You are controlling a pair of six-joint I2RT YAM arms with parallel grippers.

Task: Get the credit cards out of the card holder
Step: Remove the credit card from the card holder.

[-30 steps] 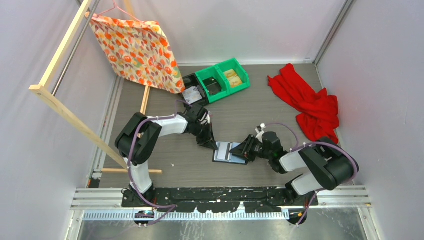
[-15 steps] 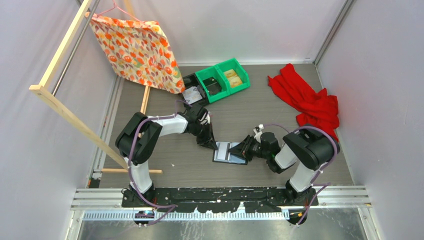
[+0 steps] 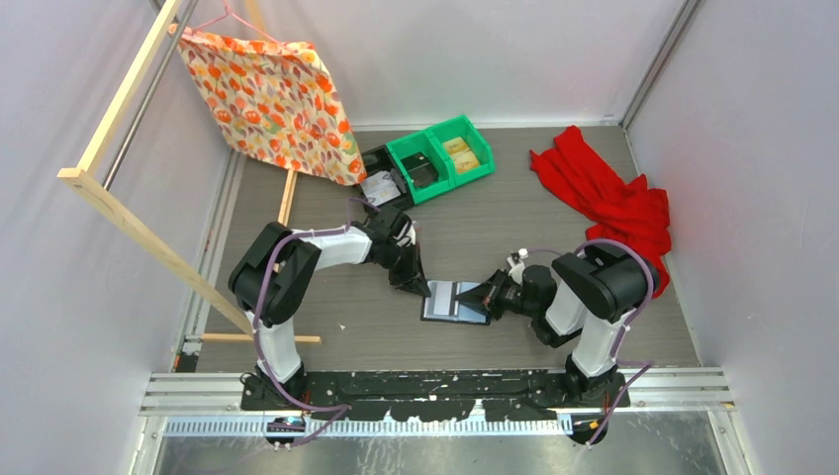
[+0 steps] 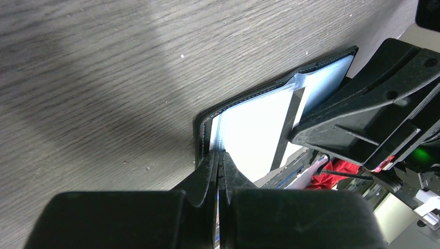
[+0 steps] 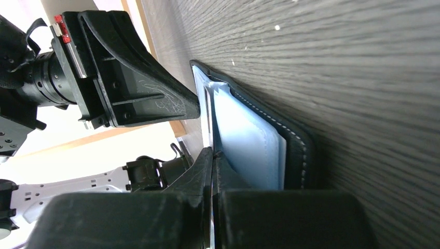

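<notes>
card holder (image 3: 454, 301) open flat, mid worktop (image 3: 514, 213), betw. both arms | L end effector (image 3: 426, 289) closed, nipping holder's L edge | R end effector (image 3: 484, 296) closed on thin pale sheet (image 5: 208, 122); card or sleeve, can't tell

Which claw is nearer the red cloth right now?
Right. The right claw is at the middle of the card holder, reaching in from the side facing the red cloth. The left claw is at its left edge, farther away.
</notes>
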